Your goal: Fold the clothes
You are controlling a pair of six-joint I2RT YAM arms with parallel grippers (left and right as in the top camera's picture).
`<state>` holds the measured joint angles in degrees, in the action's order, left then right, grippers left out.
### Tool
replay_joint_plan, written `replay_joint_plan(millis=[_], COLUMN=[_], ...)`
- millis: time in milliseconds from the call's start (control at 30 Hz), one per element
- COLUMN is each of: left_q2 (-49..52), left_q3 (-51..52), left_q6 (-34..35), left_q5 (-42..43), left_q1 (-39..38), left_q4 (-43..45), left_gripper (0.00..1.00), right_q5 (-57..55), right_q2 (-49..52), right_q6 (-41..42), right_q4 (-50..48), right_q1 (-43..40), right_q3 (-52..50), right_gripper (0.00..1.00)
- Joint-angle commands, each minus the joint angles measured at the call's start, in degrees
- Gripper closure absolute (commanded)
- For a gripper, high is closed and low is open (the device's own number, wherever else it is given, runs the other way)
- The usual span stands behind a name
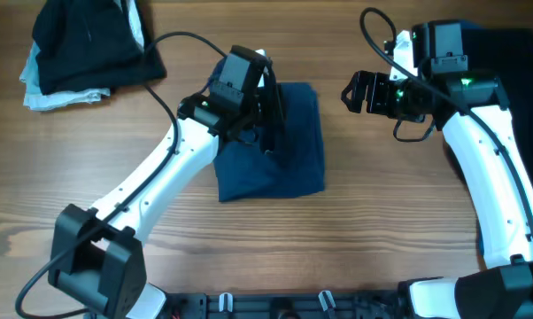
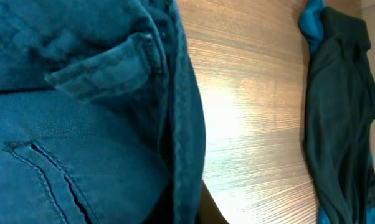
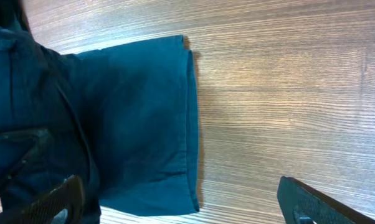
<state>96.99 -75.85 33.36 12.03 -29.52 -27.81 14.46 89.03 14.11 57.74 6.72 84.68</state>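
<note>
A dark navy-blue garment lies folded into a rough rectangle at the middle of the table. My left gripper is raised above its upper middle and appears shut on a fold of it. In the left wrist view the navy fabric, with seams and a pocket slit, fills the left half of the frame and hides the fingers. My right gripper is open and empty, hovering just right of the garment's top right corner. Its wrist view shows wide-spread fingers over the garment's edge.
A pile of black and pale blue-white clothes sits at the back left. Another dark garment with bright blue lies at the back right, also in the left wrist view. Bare wood lies between.
</note>
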Motion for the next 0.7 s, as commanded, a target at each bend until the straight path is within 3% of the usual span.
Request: replay_joint_plan(millis=[0, 467, 600, 633, 667], left_q2=[1.77, 7.1, 7.23, 7.23, 7.23], left_q3=[-1.14, -1.14, -1.14, -1.14, -1.14], left_q6=[0.57, 0.55, 0.55, 0.52, 0.52], left_q5=[0.96, 0.94, 0.94, 0.94, 0.96], left_q1=[-0.39, -4.5, -4.5, -4.5, -4.5], left_q4=[-0.09, 0.07, 0.07, 0.11, 0.22], left_gripper=[0.96, 0.95, 0.68, 0.32, 0.23], right_q5=[-1.18, -1.16, -1.16, -1.16, -1.16], right_q2=[0.44, 0.44, 0.44, 0.44, 0.44], right_q6=[1.05, 1.07, 1.03, 1.05, 1.05], right_q4=[-0.17, -0.13, -0.11, -0.11, -0.11], right_q1=[0.17, 0.17, 0.17, 0.17, 0.17], right_q3=[-0.07, -0.07, -0.07, -0.07, -0.07], right_gripper=[0.0, 0.0, 0.0, 0.0, 0.0])
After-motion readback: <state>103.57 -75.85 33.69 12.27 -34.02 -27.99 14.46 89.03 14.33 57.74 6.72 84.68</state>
